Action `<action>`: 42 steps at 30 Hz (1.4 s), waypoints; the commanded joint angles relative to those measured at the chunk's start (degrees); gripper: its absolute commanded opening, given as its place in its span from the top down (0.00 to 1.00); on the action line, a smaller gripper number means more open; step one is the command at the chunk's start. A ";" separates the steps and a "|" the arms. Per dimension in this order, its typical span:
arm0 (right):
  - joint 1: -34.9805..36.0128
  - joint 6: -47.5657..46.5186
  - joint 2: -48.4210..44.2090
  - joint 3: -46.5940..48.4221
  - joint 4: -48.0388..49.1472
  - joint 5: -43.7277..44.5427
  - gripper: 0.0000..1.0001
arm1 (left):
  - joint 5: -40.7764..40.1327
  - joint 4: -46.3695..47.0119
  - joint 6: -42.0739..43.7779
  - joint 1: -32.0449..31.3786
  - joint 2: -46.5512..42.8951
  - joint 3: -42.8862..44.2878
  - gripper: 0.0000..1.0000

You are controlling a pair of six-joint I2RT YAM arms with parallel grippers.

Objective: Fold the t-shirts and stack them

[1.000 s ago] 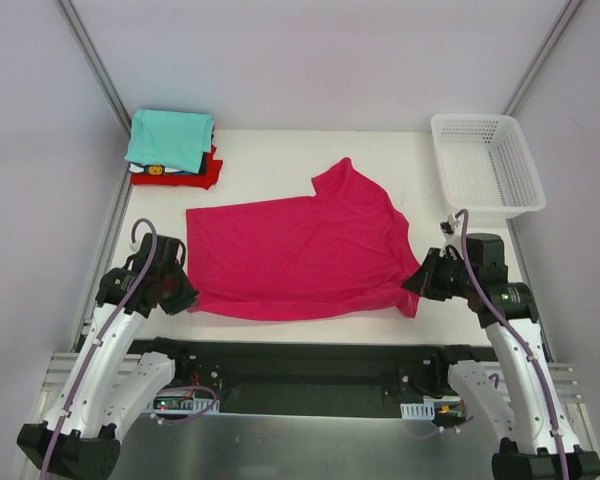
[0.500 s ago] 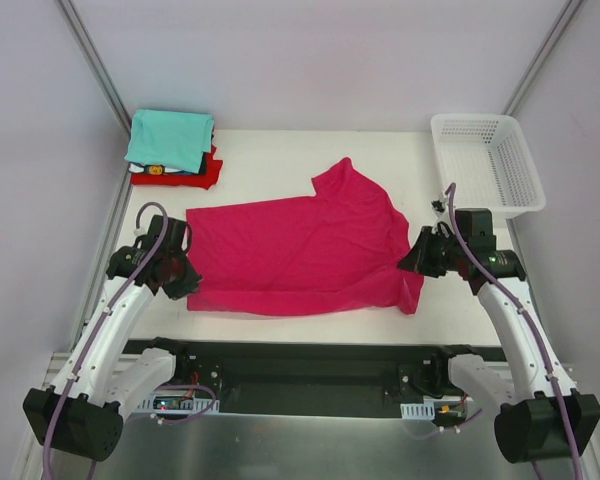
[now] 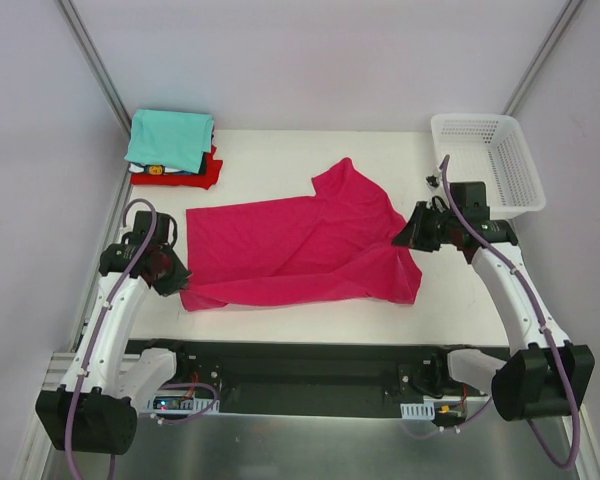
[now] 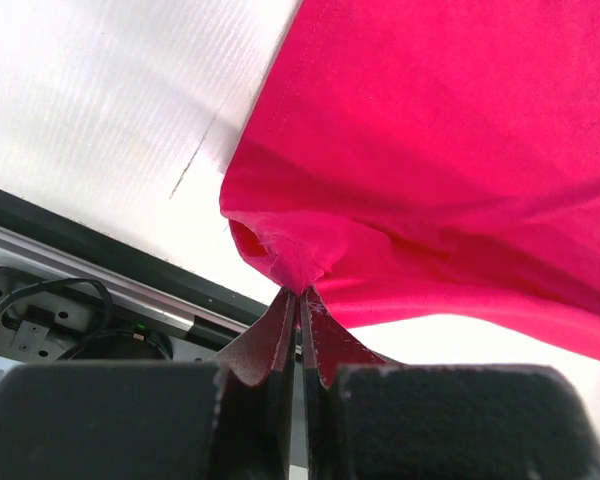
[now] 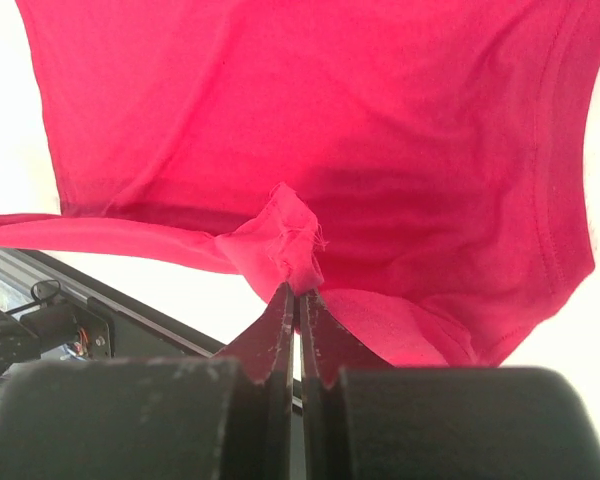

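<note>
Surface: white table (image 3: 280, 150) inside a pale-walled booth, arm bases at the near edge.
Shirt: large magenta-pink cloth t-shirt (image 3: 290, 240) spread mid-table with one sleeve pointing to the far side. Its near edge is raised off the table and the rest lies flat.
Left gripper (image 4: 300, 300): jaws pinched tight on the near-left corner, cloth bunched at the tips.
Right gripper (image 5: 298, 295): clamped the same way on the near-right corner, with a small tuft poking out.
Why: both near corners are pinned so the near edge moves as one line. My read is an early lengthwise fold toward the far edge.
Slack: cloth sags between the two grips, so without some tension the crease could come out crooked.
Stack: folded teal t-shirt (image 3: 170, 138) sits on a folded red t-shirt (image 3: 208, 172) and a dark/white one (image 3: 148, 170). It is in the far-left corner, well apart from the pink shirt, and is likely the destination.
Basket: white plastic mesh basket (image 3: 470, 118) at far right, near the right gripper and clear of the shirt.
</note>
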 commanded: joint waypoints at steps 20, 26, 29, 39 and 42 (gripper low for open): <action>3.27 -0.11 14.44 10.30 6.29 -2.46 0.99 | 4.06 7.11 4.64 0.33 14.70 5.13 1.00; 4.33 -0.46 16.99 11.27 6.37 -2.28 0.99 | 3.53 7.37 5.61 0.41 16.28 4.78 1.00; 4.86 -0.46 17.69 11.54 6.72 -2.19 0.99 | 2.21 7.46 5.70 0.42 17.25 4.78 1.00; 5.30 -0.99 19.28 12.06 6.73 -2.02 0.99 | 2.13 7.90 5.70 0.42 18.92 5.40 1.00; 5.30 -1.34 18.93 11.98 6.46 -1.93 0.79 | 1.43 7.99 5.88 0.33 18.92 5.40 0.61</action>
